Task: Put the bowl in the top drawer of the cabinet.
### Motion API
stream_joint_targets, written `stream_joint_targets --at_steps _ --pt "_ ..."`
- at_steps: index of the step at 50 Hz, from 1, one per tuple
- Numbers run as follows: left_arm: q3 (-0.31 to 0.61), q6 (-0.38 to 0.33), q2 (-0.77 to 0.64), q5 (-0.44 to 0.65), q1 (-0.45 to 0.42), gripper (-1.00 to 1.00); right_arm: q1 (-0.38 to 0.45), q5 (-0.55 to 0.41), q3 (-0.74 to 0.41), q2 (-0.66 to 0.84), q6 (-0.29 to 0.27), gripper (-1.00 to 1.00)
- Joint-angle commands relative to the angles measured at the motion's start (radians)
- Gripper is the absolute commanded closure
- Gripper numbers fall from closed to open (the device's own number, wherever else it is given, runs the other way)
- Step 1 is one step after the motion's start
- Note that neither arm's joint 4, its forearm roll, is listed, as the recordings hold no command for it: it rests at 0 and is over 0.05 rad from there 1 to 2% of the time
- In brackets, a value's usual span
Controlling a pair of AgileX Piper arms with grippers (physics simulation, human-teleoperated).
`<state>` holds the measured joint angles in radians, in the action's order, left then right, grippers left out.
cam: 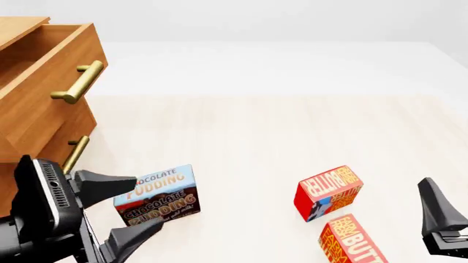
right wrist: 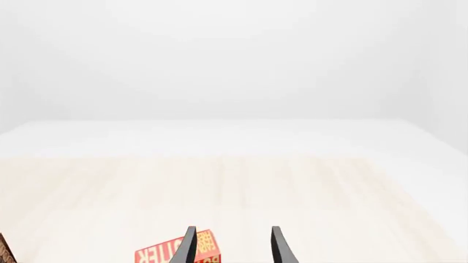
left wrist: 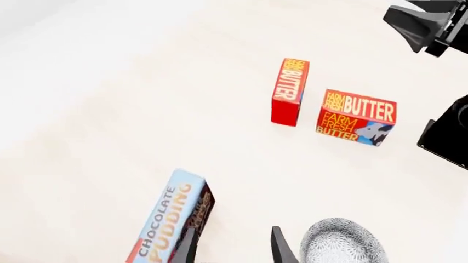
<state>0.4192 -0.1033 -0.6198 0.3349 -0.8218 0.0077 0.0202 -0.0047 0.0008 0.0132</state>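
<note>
The bowl, black-and-white patterned with a thin white rim, shows only in the left wrist view, on the table just outside one finger of my left gripper. That gripper is open with bare table between its fingers. In the front view the left gripper hovers low at the near left, in front of the cabinet. The top drawer stands pulled out, its brass handle facing right. My right gripper is open and empty; one finger shows at the near right.
A chocolate pudding box stands beside the left gripper, on the side away from the bowl. Two red butter boxes sit at the near right, close to the right gripper. The lower drawer's handle is below the open drawer.
</note>
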Motion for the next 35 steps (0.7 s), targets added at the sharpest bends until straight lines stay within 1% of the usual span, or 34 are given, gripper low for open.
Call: stream_joint_targets --at_steps 1,5,14,18,21,23,24,25,35 --pt "0.051 0.003 -0.112 0.036 -0.067 -1.00 0.006 -0.003 0.000 0.000 0.000 -1.00" --pt "0.063 0.024 -0.152 0.047 -0.106 -1.00 0.009 -0.002 0.000 0.000 0.000 -1.00" --pt "0.092 0.029 -0.197 0.094 -0.135 -1.00 0.009 0.002 0.000 0.000 0.001 -1.00" --pt "0.091 0.029 -0.206 0.102 -0.132 -1.00 0.009 0.002 0.000 0.000 0.000 -1.00" --pt "0.095 0.038 -0.211 0.107 -0.146 -1.00 0.010 0.003 0.000 0.000 0.000 -1.00" --pt "0.099 0.056 -0.214 0.107 -0.166 -1.00 0.011 0.002 0.000 0.000 0.000 -1.00" --pt "0.094 0.086 -0.220 0.097 -0.191 -1.00 0.012 0.003 0.000 0.000 0.001 -1.00" --pt "0.087 0.100 -0.224 0.089 -0.202 -1.00 0.011 0.004 0.000 0.000 0.002 -1.00" --pt "0.053 0.159 -0.279 0.014 -0.263 -1.00 0.006 0.004 0.000 0.000 0.002 -1.00"
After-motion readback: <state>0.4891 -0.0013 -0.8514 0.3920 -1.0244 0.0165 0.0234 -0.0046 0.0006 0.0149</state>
